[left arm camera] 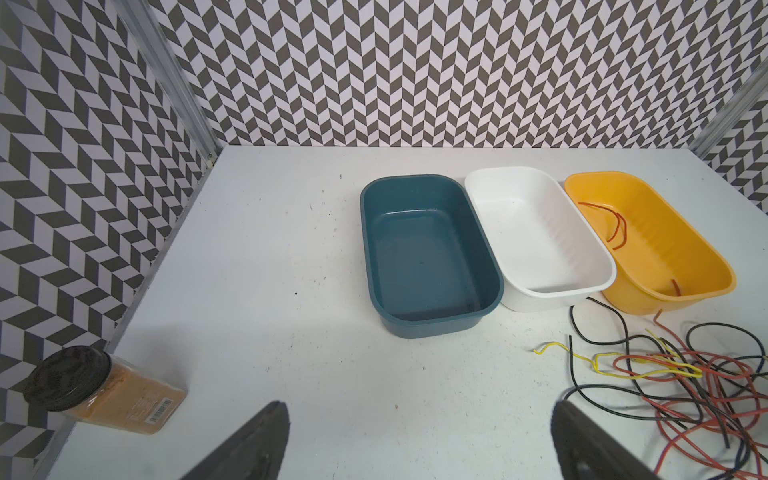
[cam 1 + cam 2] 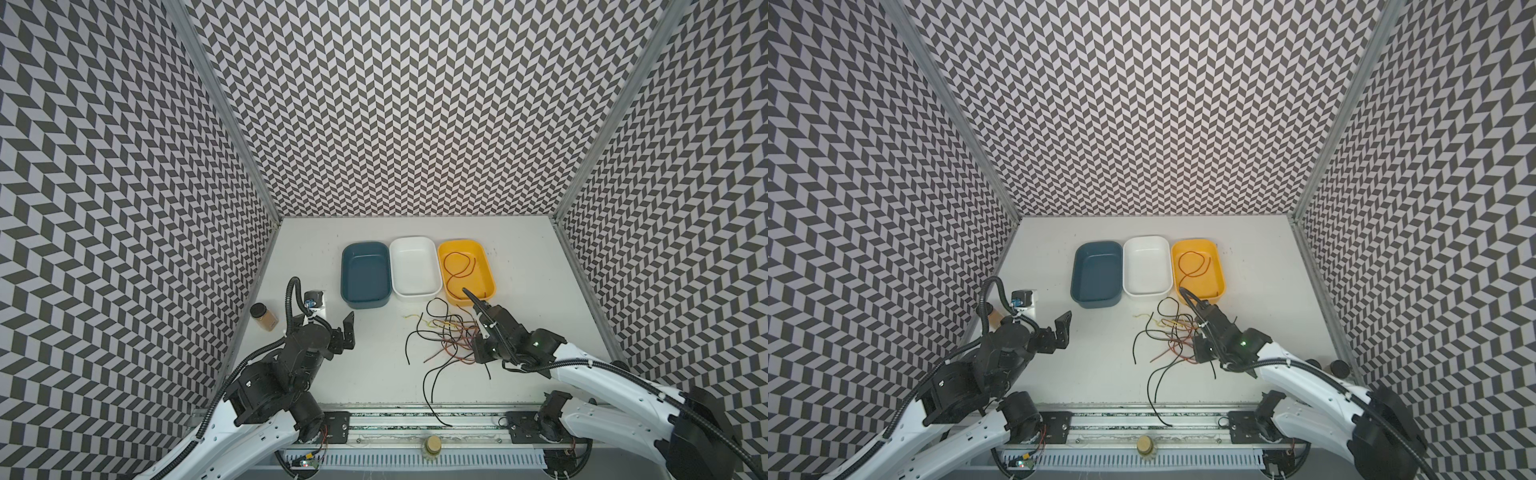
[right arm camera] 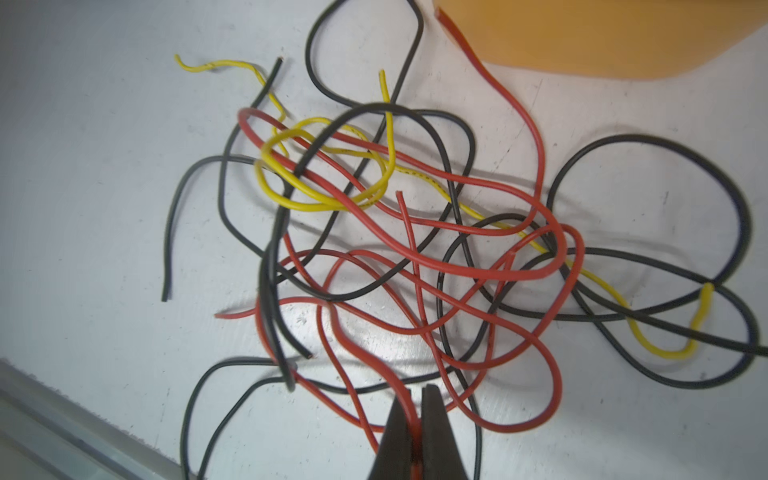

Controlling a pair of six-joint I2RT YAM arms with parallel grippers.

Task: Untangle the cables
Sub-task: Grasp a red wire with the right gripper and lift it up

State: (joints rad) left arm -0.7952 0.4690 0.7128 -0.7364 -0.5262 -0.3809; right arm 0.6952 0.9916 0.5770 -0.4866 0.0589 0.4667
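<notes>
The cables [image 2: 449, 338] [image 2: 1177, 336] lie tangled on the white table just in front of the orange tray: thin black, red and yellow wires, shown close up as the heap of cables [image 3: 415, 232] in the right wrist view. My right gripper [image 3: 417, 390] points down into the near right side of the tangle and is shut on a red cable [image 3: 379, 368], which runs between its fingertips. Another red cable [image 2: 459, 266] lies coiled inside the orange tray. My left gripper [image 2: 350, 332] [image 1: 419, 409] hovers wide open left of the tangle, holding nothing.
A blue tray [image 2: 346, 270], a white tray [image 2: 415, 241] and an orange tray [image 2: 489, 266] stand side by side behind the tangle. A spice jar [image 2: 262, 316] lies by the left wall. One black cable [image 2: 432, 399] trails over the front rail.
</notes>
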